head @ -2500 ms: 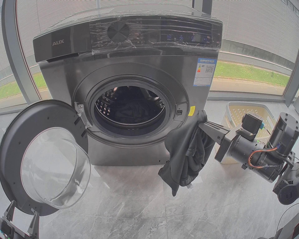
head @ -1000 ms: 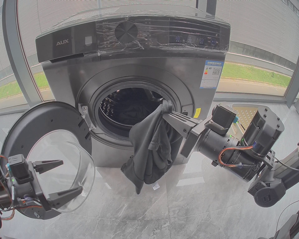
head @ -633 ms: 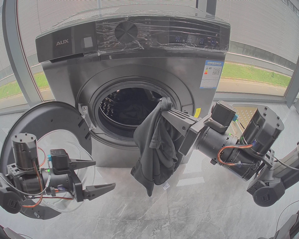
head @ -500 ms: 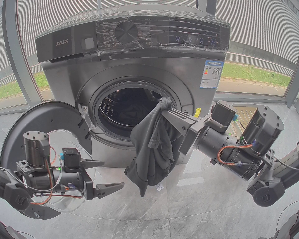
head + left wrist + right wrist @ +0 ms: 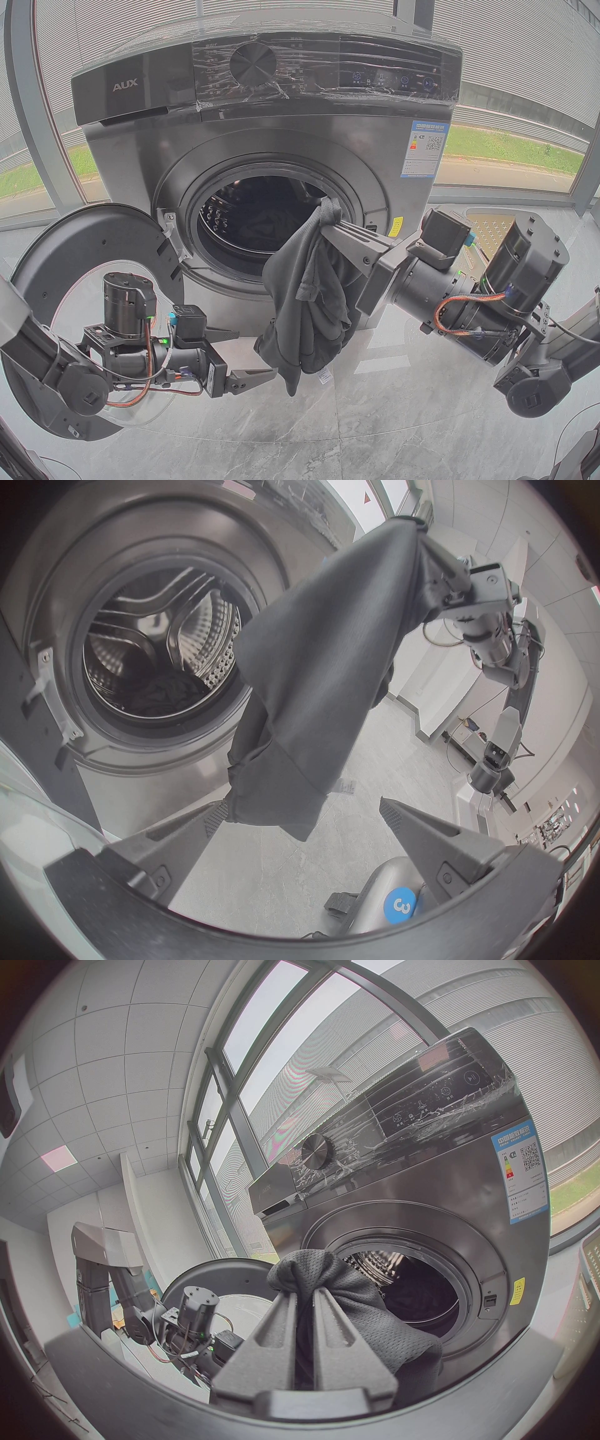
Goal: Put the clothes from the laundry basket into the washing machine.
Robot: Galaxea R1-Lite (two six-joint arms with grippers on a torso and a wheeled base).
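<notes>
Before the drum [image 5: 244, 215], the garment [image 5: 306, 294] hangs; the door [image 5: 81, 250] stands open left.

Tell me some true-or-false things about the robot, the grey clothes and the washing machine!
1. The door of the washing machine is open. True.
2. The right end effector holds a red towel. False: it is shut on a dark grey garment.
3. The left end effector is open, close by the garment's lower edge. True.
4. The garment lies fully inside the drum. False: it hangs outside, in front of the opening.
5. Inside the drum lie some dark clothes. True.
</notes>
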